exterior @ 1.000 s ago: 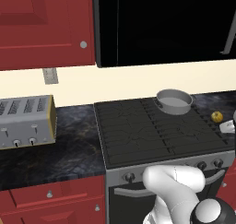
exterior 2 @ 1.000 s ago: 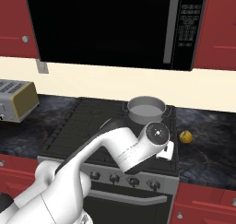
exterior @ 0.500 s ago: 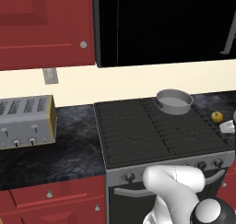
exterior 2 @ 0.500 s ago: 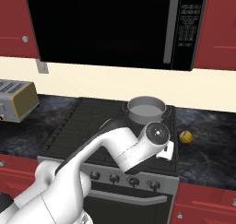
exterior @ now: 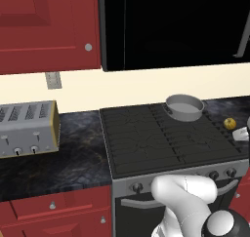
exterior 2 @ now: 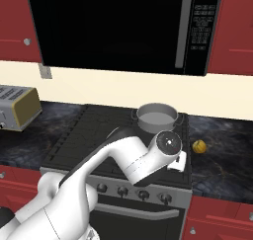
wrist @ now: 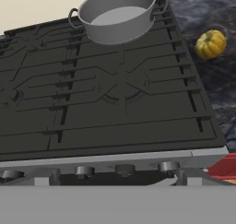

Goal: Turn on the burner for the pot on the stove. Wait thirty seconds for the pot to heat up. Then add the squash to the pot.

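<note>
my tool was spread wide and held nothing, poised just in front of the row of dark round knobs [wrist: 124, 169] on the grey steel front of the wide black gas stove with its grid grates [wrist: 115, 98]. my arm had been holding still, so i judged i was on the second step, the wait for the pot to heat, with the burner step done and the squash to come.

beyond the knobs lay the near burners, bare. at the far right burner sat the small round grey metal pot with low straight walls and a pale inside [wrist: 117, 14], upright on its grate. off the stove's right edge, on the dark speckled desk [exterior 2: 222, 150], rested the small roundish yellow squash [wrist: 210, 44], near the pot but well apart from my tool.

the next move, as i judged it, called for keeping still until the wait was over, then going for the squash.
</note>
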